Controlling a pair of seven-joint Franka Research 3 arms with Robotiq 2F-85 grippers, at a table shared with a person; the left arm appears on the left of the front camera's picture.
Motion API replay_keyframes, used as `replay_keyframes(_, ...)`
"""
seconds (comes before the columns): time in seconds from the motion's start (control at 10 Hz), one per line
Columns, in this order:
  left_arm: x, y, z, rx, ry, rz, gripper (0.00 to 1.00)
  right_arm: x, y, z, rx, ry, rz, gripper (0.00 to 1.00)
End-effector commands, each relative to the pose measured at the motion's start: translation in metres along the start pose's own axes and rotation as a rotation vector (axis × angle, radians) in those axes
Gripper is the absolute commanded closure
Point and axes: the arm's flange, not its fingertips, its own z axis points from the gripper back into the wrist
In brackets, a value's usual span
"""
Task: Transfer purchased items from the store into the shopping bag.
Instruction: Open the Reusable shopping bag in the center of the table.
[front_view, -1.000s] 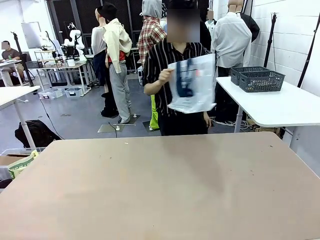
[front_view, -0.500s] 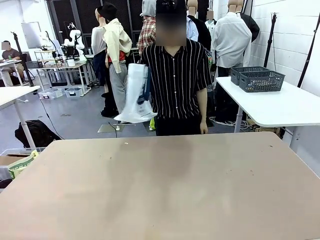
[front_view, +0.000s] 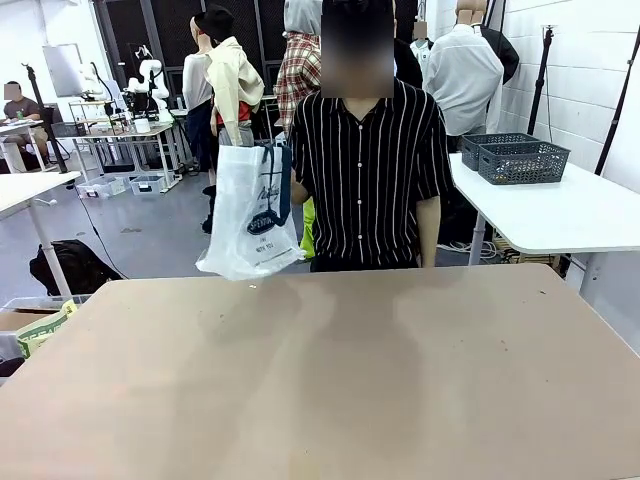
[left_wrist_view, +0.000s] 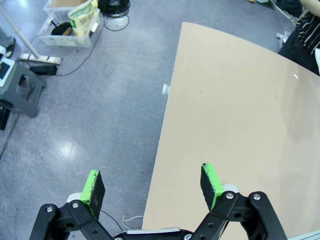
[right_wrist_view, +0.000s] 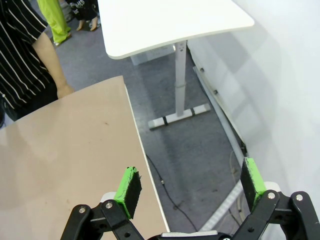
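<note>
Plainly both grippers were spread wide with nothing between their fingers. The left gripper (left_wrist_view: 152, 184) pointed down over the table's side edge, one green pad (left_wrist_view: 94, 186) above the grey floor (left_wrist_view: 90, 110) and the other above the tan table (left_wrist_view: 240, 100), whose top stretched away ahead of the fingers. The right gripper (right_wrist_view: 190, 181) hung likewise over the opposite side edge, one pad over the tabletop and the other out over the floor by the white wall (right_wrist_view: 280, 75). Beyond it the person (front_view: 368, 170) stood at the far side, one arm hanging straight down with the hand (right_wrist_view: 64, 91) loose just beside the table's edge. The person's other arm was bent up, and from it the shopping bag (front_view: 250, 215) hung with its dark straps drooping loose, its bottom near the table's far edge; the hand gripping it was hidden behind the bag's top. A white table (right_wrist_view: 170, 20) stood farther off past the right gripper.
</note>
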Motion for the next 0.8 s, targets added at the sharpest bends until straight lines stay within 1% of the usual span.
replay_keyframes(0.0, -0.0005, 0.0017, 0.0, 0.009, 0.003, -0.013, 0.0, -0.0006, 0.0016, -0.0001, -0.006, 0.007, 0.012, 0.0)
replay_keyframes(0.7, -0.0005, 0.0017, 0.0, 0.009, 0.003, -0.013, 0.0, -0.0006, 0.0016, -0.0001, -0.006, 0.007, 0.012, 0.0)
